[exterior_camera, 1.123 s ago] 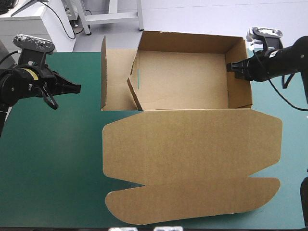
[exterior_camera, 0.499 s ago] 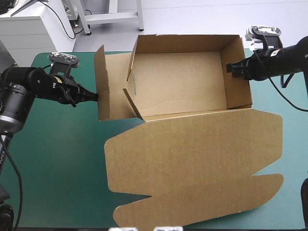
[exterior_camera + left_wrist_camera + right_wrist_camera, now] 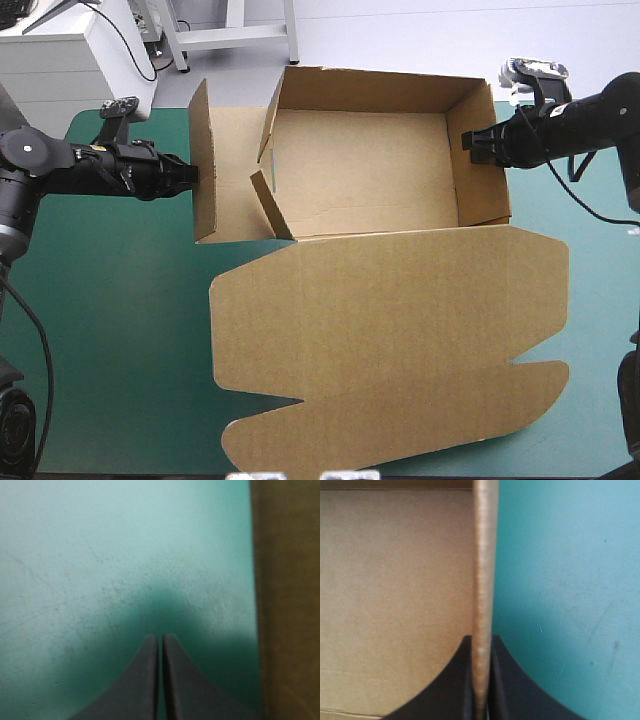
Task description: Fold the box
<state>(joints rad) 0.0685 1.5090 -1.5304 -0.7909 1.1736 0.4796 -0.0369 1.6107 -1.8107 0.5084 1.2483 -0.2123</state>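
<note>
From the high view, the box (image 3: pixel 360 170) stands on the teal-green cover (image 3: pixel 110 300) as an open tray, with its lid (image 3: pixel 390 330) lying flat on the near side. The left gripper (image 3: pixel 192 175) points at the outer face of the raised left flap (image 3: pixel 228 175), its tips at the board or touching it. The right gripper (image 3: pixel 470 145) is clamped over the top of the right wall (image 3: pixel 482 175), so the tray lies between the two grippers.

In the left wrist view, the black fingers (image 3: pixel 145 680) are pressed together in one point with nothing between them. Bare cover lies ahead of them, and a band of the box's brown board runs just beside the gripper.

In the right wrist view, the black fingers (image 3: pixel 510 690) pinch the wall edge-on. The wall's rim runs straight ahead from between them, with the box's floor to one side and cover to the other.
</note>
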